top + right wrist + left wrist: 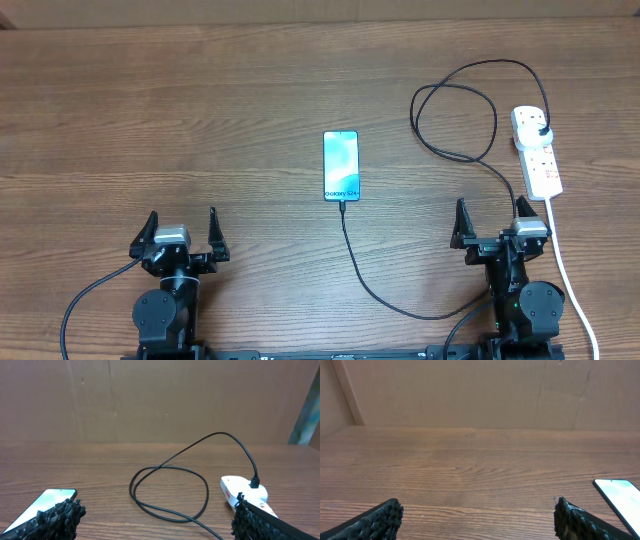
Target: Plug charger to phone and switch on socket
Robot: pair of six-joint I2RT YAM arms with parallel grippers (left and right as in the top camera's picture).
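Note:
The phone point(341, 165) lies flat mid-table with its teal screen lit; it also shows at the right edge of the left wrist view point(620, 500) and the lower left of the right wrist view point(47, 502). The black charger cable point(372, 280) touches the phone's near end, curves toward the right arm, loops point(167, 492) and ends in a plug seated in the white socket strip point(536, 150) point(242, 491). My left gripper point(181, 235) point(477, 520) stands open over bare wood, left of the phone. My right gripper point(492, 225) point(157, 520) is open, just short of the strip.
The socket's thick white cord point(568, 275) runs down past the right arm to the table's front edge. A brown cardboard wall point(480, 390) closes off the far side of the wooden table point(200, 110).

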